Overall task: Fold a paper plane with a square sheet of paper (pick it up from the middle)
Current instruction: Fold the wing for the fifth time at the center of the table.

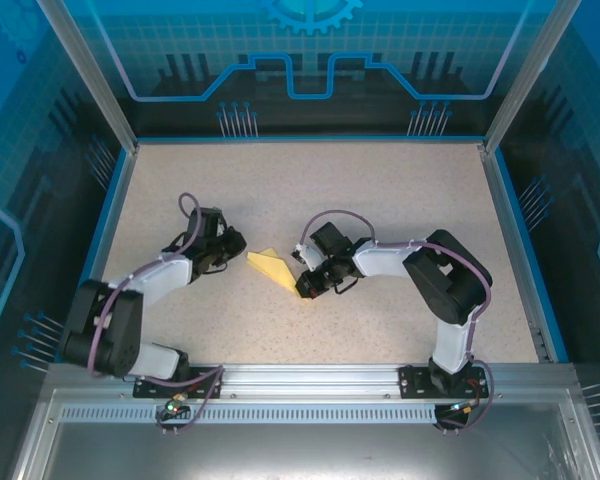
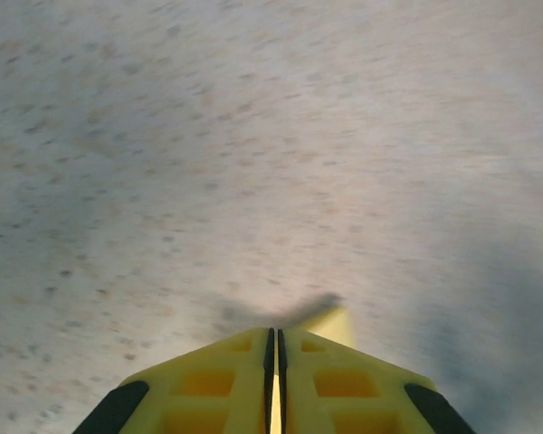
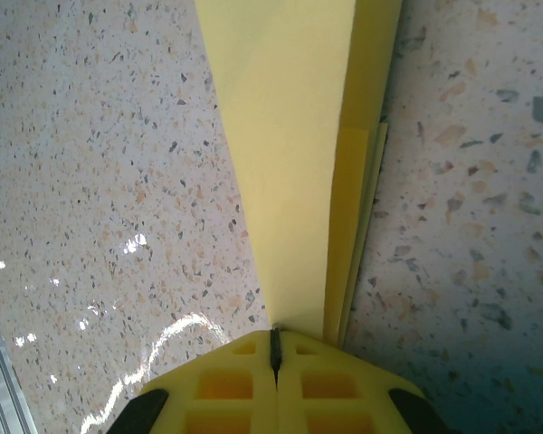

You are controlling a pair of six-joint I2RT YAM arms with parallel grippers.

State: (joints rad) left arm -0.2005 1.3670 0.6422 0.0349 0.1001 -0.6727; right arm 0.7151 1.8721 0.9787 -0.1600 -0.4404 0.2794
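Looking at a small yellow paper plane [image 1: 272, 266], a narrow pointed dart of thin folded paper, lying flat around the middle of the speckled beige tabletop [image 1: 400, 200], right between the two arms. Got the black right gripper [image 1: 307, 285] clenched on its near end. Same pinch up close from the right wrist, with the layered flaps of the paper plane [image 3: 290, 163] fanning away from the right gripper [image 3: 273, 333]. Got the left gripper [image 1: 232, 248] just beside the far corner, yellow fingers [image 2: 217, 380] pressed almost together with only a hairline slit (blurry view, so can't tell whether pinching a paper edge or nothing at all). Handling-wise: probably featherlight, floppy across the flats, a bit stiffer along the creases, and easy to crumple or tear. Likely slippery on that smooth top too, so no shoving it sideways. Best to grab along the centre crease near the middle, through all the layers, gently, rather than by one loose flap at the tip.
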